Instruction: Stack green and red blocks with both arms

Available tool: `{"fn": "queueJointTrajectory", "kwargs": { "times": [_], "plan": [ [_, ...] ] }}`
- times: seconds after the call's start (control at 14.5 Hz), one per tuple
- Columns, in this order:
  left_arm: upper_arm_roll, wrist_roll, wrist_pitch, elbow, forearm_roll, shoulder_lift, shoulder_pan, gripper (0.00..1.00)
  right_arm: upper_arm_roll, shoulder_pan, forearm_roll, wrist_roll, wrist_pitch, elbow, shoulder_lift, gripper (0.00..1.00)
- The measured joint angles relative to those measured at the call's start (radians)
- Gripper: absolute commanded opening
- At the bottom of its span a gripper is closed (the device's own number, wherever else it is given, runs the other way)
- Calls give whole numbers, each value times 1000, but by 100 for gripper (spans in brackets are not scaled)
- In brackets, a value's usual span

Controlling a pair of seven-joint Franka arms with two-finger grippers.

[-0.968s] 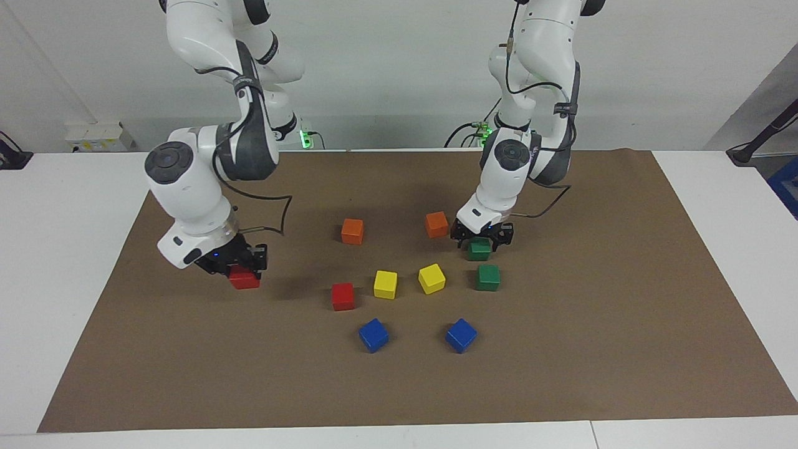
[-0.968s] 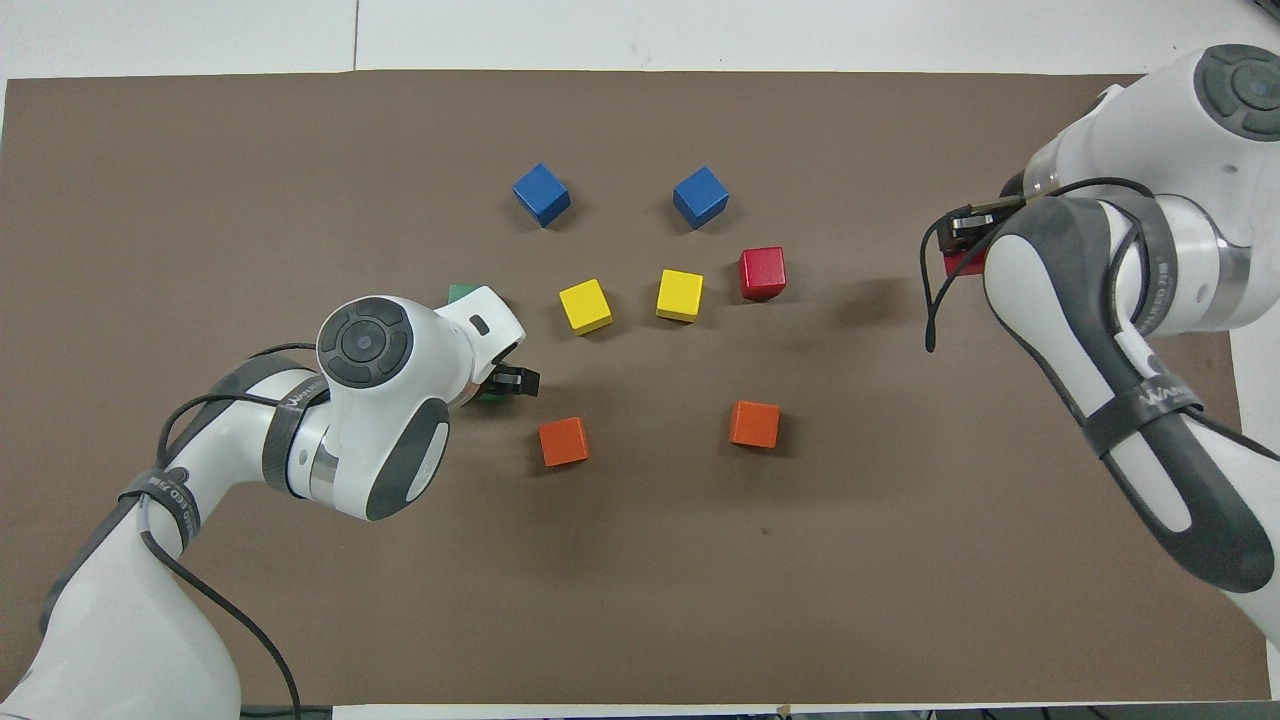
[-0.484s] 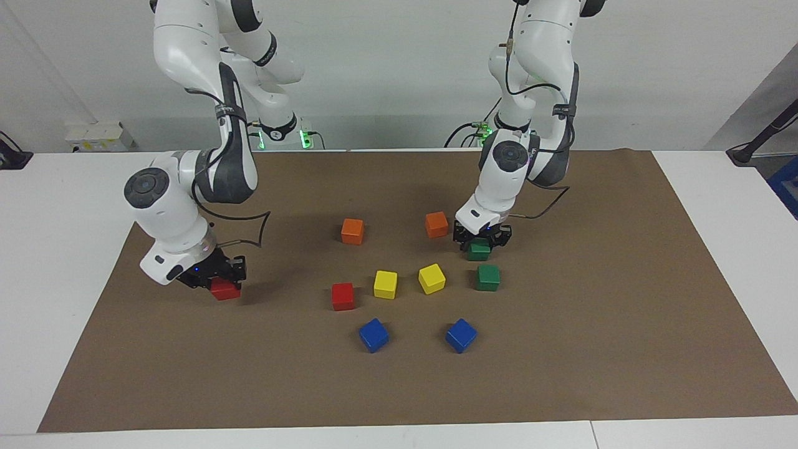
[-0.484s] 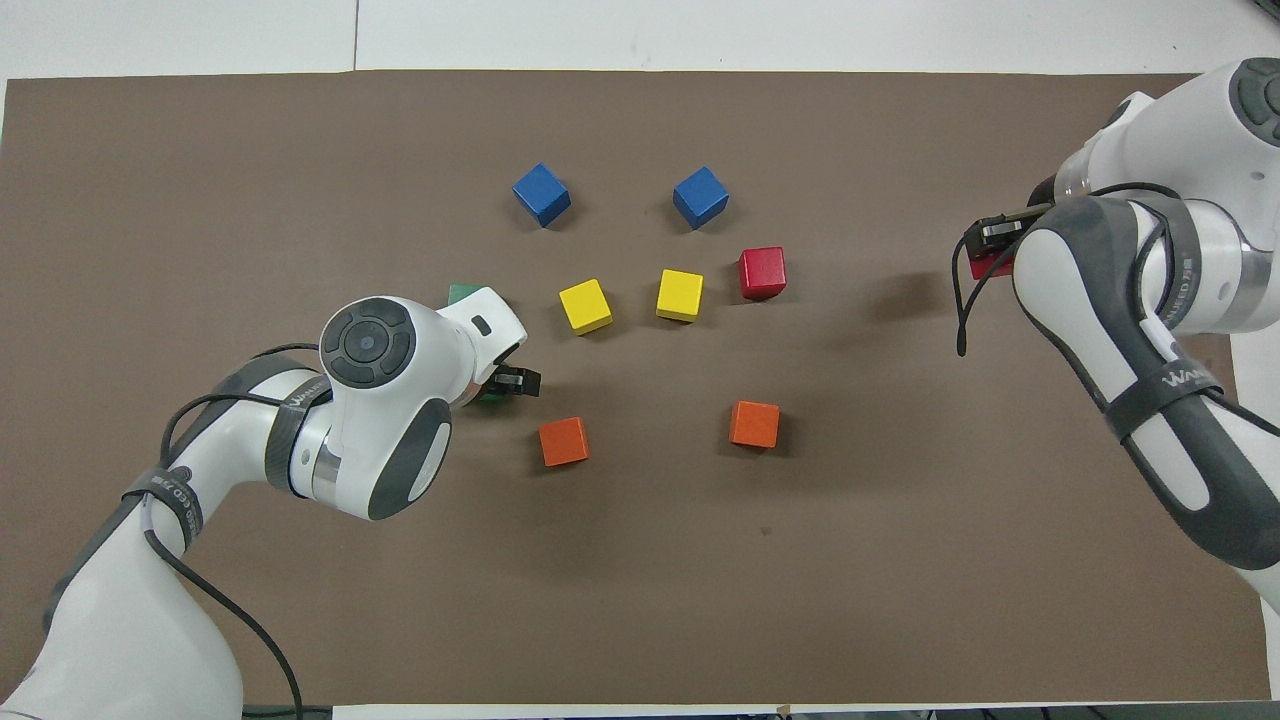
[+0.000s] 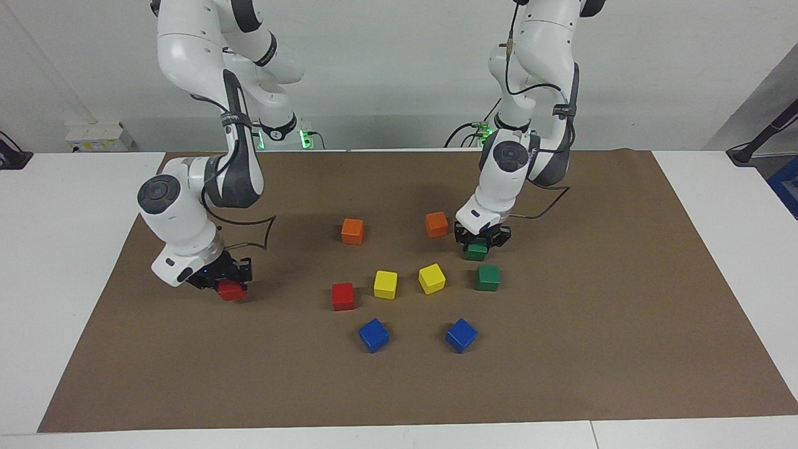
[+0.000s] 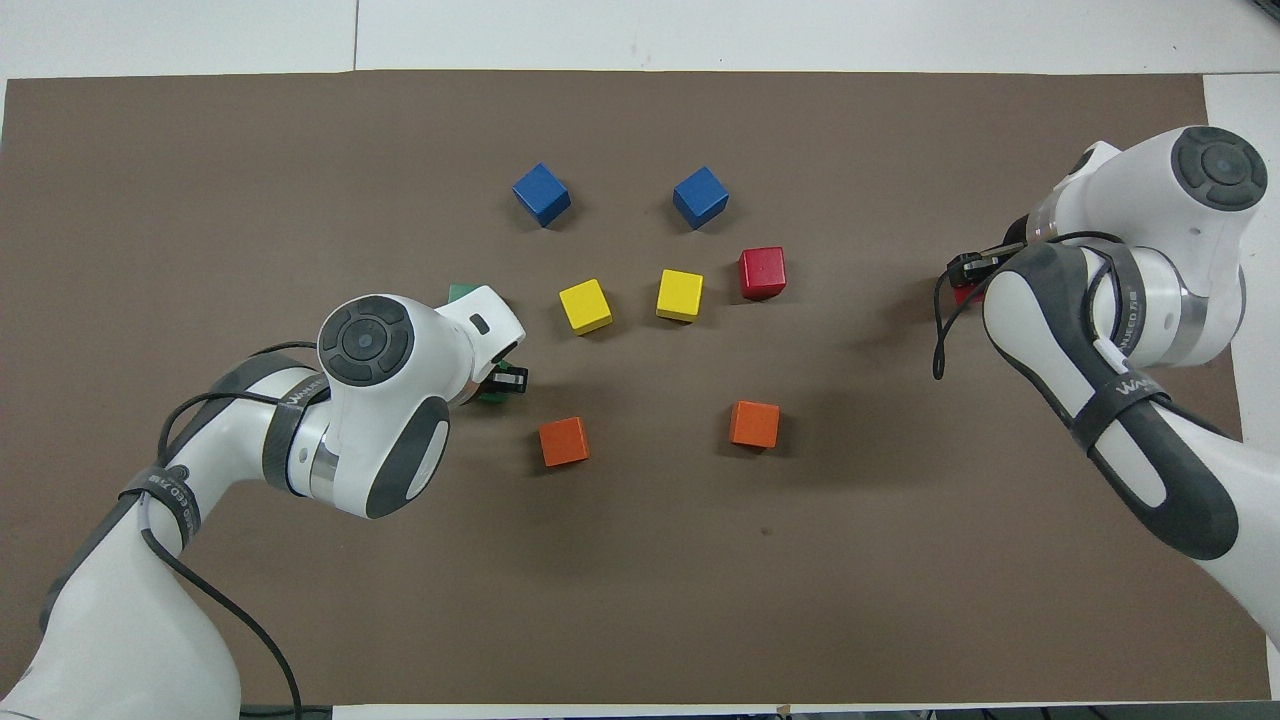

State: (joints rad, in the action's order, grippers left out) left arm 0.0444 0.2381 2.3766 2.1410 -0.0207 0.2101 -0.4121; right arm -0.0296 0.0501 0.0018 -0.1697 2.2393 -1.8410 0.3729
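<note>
Down on the mat, the left gripper is clenched on a green block, its fingers pressed to the block's sides; in the overhead view the wrist covers most of that block and only a green sliver shows by the black fingertips. Whether the block rests on the mat or hangs just above it cannot be told. It sits beside an orange cube, toward the left arm's end of the table. The second green block stands free on the mat, just beside the held one and farther from the robots.

The right gripper is shut around a red block, held low over bare mat toward the right arm's end of the table, well apart from the other cubes. From above, that block is mostly hidden by the forearm, with a bit of red showing at the fingertips. The second red block stands alone on the mat, next to a yellow cube.

The rest of the cubes lie in a loose cluster mid-table: another yellow cube, a second orange cube nearer to the robots, and two blue cubes farthest from them. None is stacked.

The brown mat covers most of a white table. A pale wall rises by the arm bases, where small green lights glow and black cables trail.
</note>
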Motion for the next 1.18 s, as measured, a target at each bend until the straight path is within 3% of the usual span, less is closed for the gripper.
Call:
{"fn": "queueJointTrajectory", "kwargs": {
  "times": [0.21, 0.35, 0.62, 0.83, 0.9, 0.97, 1.04, 1.11, 1.18],
  "plan": [
    [-13, -3, -179, -103, 0, -36, 46, 0, 1, 7, 0, -1, 32, -27, 2, 0],
    [-16, -33, -307, -161, -3, -100, 121, 0, 1, 8, 0, -1, 44, -36, 2, 0],
    [-24, -191, -482, -161, -11, -237, 297, 0, 1, 8, 0, -1, 77, -61, 2, 0],
    [-28, -374, -507, -131, -12, -270, 446, 0, 1, 8, 0, -1, 96, -74, 2, 0],
    [-29, -422, -505, -113, -13, -274, 492, 0, 1, 8, 0, -1, 96, -74, 2, 4],
    [-30, -463, -492, -90, -13, -276, 534, 0, 1, 8, 0, -1, 96, -74, 2, 24],
    [-31, -491, -467, -67, -14, -277, 563, 0, 1, 8, 0, -1, 96, -74, 2, 59],
    [-32, -509, -436, -40, -14, -277, 581, 0, 1, 8, 0, -1, 96, -74, 2, 86],
    [-31, -517, -404, -13, -14, -278, 589, 0, 1, 8, 0, -1, 98, -74, 2, 100]
  ]
}}
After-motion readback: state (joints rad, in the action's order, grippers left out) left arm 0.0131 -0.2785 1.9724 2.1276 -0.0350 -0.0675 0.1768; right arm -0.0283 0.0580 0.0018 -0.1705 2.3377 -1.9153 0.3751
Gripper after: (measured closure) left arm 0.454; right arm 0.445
